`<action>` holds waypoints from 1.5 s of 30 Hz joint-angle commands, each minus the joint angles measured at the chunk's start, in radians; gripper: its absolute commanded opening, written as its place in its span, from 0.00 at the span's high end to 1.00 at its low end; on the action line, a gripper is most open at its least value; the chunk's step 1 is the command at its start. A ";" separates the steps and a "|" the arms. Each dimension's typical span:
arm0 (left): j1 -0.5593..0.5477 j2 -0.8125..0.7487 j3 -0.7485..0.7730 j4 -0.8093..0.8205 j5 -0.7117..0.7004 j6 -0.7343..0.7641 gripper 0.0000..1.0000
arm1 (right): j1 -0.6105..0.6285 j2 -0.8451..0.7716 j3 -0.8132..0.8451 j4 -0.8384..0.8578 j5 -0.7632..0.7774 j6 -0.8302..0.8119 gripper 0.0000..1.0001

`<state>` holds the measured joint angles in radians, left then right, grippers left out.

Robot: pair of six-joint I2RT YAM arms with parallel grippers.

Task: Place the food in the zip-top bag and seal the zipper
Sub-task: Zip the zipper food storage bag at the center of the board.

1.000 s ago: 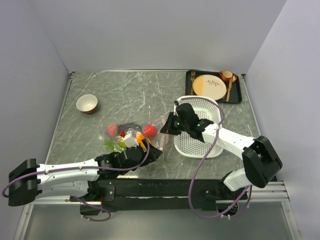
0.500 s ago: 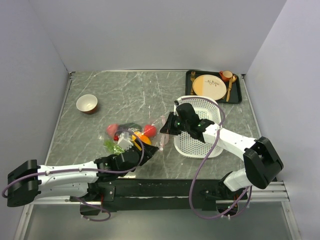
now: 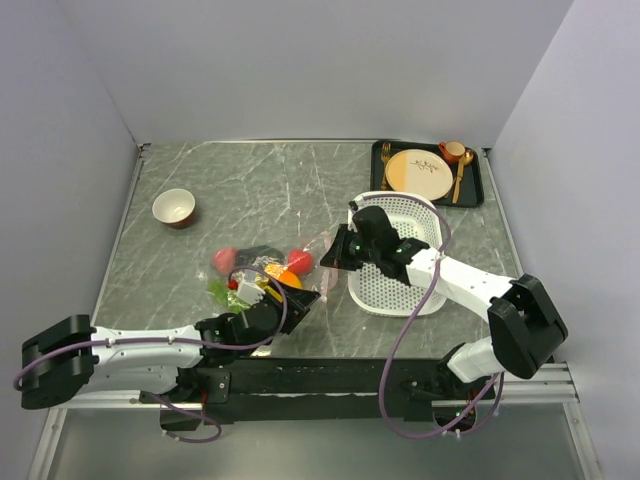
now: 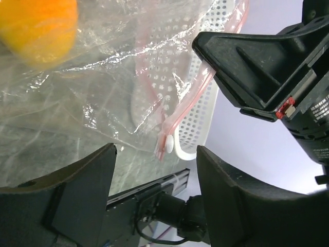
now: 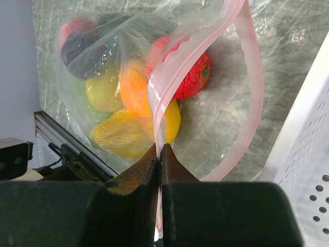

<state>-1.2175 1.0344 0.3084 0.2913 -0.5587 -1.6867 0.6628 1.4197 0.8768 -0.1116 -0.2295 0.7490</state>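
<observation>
Zip-top bag (image 3: 262,270): a clear, thin, crinkly plastic pouch lying on the grey marbled surface (image 3: 250,190), between the two arms and just beside the white perforated plastic basket (image 3: 385,295). Its mouth is turned toward the basket.
Bag's look: the film is glossy and wrinkled and bulges over its load. It is clear enough to show the colours inside, and the mouth gapes in a wide loop.
Toy fruits (image 5: 118,103): small plastic pieces that all appear to sit inside the bag, bunched at its closed end. They include a red tomato (image 5: 193,77), an orange mango (image 5: 134,85), yellow and green pieces, and a dark one and a pink one at the far end.
Zipper (image 5: 249,103): a narrow pale pink closure strip along the mouth. Its two lips stand well apart, so it is unsealed. A small white slider tab (image 4: 167,144) sits at one end.
Right gripper (image 5: 159,154): the jaws are clenched on one lip of the zipper. This probably anchors the mouth and draws the strip straight for closing.
Left gripper (image 4: 157,152): the jaws are released and spread wide, grasping nothing. It hovers well above the surface with the slider end of the strip just ahead of the gap, probably lining up to take that end.
Step in hand: filling looks finished; sealing is not yet done.
</observation>
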 commanded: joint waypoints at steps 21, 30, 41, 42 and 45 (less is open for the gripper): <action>-0.005 0.124 -0.055 0.284 -0.089 -0.148 0.44 | -0.005 -0.042 0.005 0.001 -0.030 -0.027 0.89; -0.001 0.162 -0.095 0.362 -0.087 -0.180 0.66 | -0.005 -0.050 -0.009 0.006 -0.039 -0.025 0.89; 0.015 0.158 -0.104 0.379 -0.064 -0.171 0.98 | -0.003 -0.048 -0.012 0.007 -0.056 -0.030 0.87; 0.013 0.156 -0.106 0.378 -0.061 -0.171 0.99 | -0.002 -0.051 -0.012 0.006 -0.056 -0.031 0.86; 0.013 0.144 -0.115 0.385 -0.058 -0.169 0.99 | -0.005 -0.079 0.002 -0.037 -0.002 -0.031 0.76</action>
<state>-1.2064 1.1950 0.2073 0.6212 -0.6167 -1.8526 0.6632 1.4029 0.8749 -0.1211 -0.2729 0.7334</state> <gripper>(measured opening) 0.019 0.194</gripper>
